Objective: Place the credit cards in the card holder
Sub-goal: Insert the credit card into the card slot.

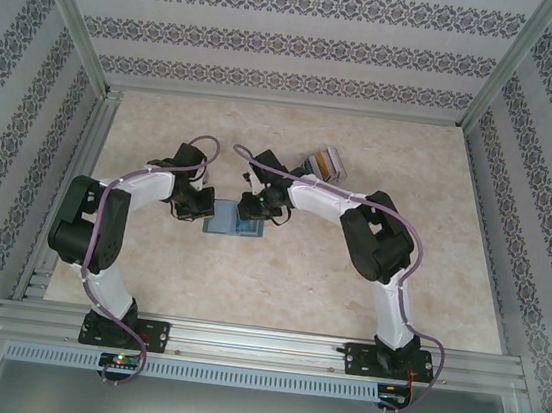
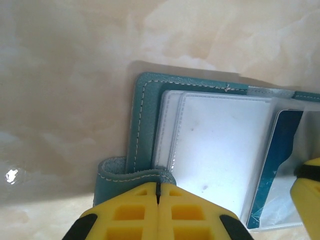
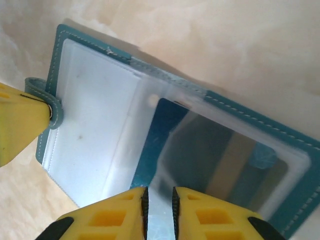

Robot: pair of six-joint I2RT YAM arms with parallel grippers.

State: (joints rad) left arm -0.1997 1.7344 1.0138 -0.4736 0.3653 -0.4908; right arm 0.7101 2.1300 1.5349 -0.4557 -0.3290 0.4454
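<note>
Card holder point(image 1: 234, 224): open flat at table point(image 1: 164, 132) centre, strap clenched in left gripper point(image 2: 158, 187) at 9 o'clock. Right gripper point(image 3: 159, 197) at 3 o'clock: nearly closed over clear sleeve; cannot tell whether grasping. Credit cards point(image 1: 324, 162): fanned at 1 o'clock. Risk: blue card point(image 2: 282, 145) jamming askew at sleeve mouth if pushed off-line. Open room all round.

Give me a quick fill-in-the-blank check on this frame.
1. The card holder lies ___ on the table.
2. The left gripper, shut on the holder's strap, has ___ fingers.
3. The loose credit cards lie beside the ___ arm.
Missing: open; yellow; right.
</note>
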